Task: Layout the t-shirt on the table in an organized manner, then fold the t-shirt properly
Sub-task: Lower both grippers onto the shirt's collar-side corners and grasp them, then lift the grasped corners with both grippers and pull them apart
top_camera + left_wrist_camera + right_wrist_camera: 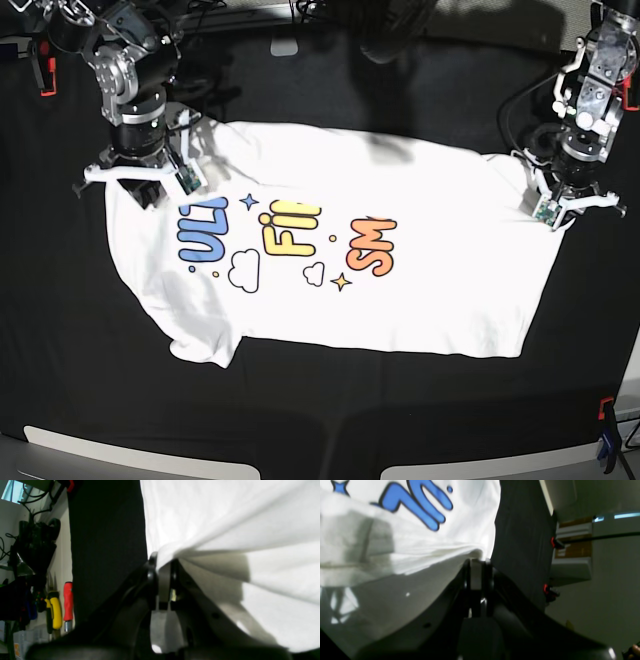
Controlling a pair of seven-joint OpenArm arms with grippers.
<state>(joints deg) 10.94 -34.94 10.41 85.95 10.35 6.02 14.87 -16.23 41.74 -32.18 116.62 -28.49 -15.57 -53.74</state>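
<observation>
Across the middle of the black table [300,400] lies one white t-shirt [430,280], print up, three colored words showing. Two grippers are on it: the left gripper [163,563] pinched tight on its right edge, the right gripper [477,562] clamped on its left edge.

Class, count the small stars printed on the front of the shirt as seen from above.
2 on the t-shirt: a blue star between the blue and yellow words, a yellow star below, left of the orange letters. The folded edge near the blue word may hide more.
</observation>
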